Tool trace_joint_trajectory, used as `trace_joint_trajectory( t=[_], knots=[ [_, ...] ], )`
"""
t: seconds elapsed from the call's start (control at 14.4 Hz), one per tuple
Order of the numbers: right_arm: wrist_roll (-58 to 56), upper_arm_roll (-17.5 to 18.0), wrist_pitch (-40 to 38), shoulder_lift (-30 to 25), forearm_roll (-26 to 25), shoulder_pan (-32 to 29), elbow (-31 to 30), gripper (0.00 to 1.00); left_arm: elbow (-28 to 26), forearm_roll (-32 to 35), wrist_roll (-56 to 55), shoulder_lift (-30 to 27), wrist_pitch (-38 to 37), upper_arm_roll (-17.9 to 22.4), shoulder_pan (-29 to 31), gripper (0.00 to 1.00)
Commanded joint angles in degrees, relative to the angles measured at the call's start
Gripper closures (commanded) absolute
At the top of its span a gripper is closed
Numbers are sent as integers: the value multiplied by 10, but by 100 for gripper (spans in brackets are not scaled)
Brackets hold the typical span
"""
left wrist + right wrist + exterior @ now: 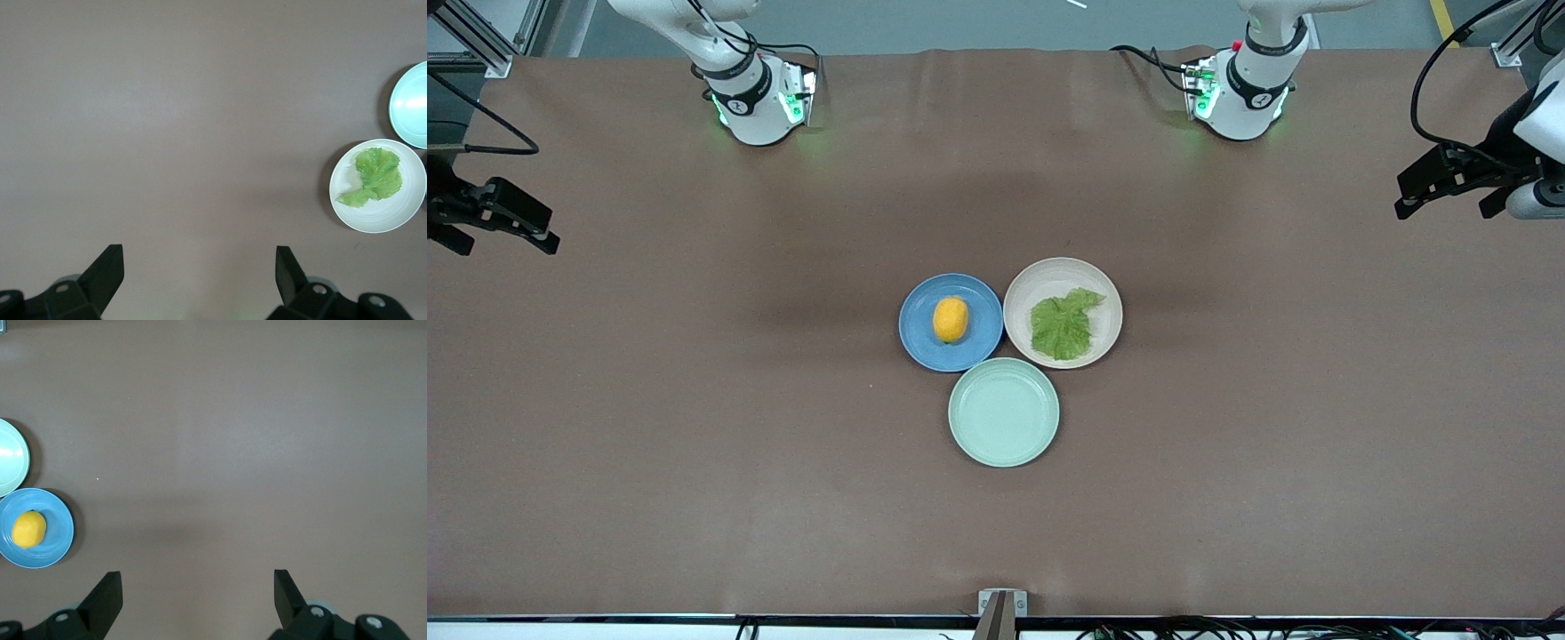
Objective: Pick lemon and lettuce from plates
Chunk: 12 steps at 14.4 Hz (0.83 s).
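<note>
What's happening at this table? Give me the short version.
Nothing is being handled yet. The lemon lies on the blue plate and the lettuce on the cream plate, side by side mid-table, with an empty mint plate nearer the front camera. The left pincer and right pincer both hang open over bare table at their own ends, waiting.

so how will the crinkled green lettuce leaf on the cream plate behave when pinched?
The flat, crinkled green lettuce leaf is thin and ragged-edged, so probably floppy and light; it would likely droop from the fingers. It lies flat on the round cream plate, so getting a fingertip under an edge may be hard. The ragged edges could tear.
</note>
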Motion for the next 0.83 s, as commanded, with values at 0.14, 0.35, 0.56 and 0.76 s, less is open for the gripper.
trace_joint_trajectory(
  t=[0.14,0.35,0.56,0.76],
  knots=[
    [-6,8,-3,1,-8,-11,8,0,20,7,0,24,-3,-1,2,0],
    [0,9,-3,1,-7,-9,8,0,46,23,3,58,-3,-1,-4,0],
    [3,14,8,7,-3,23,8,0,47,30,7,86,-3,-7,-8,0],
    [44,14,20,28,-6,84,9,0,48,29,1,116,2,-8,-22,0]
  ],
)
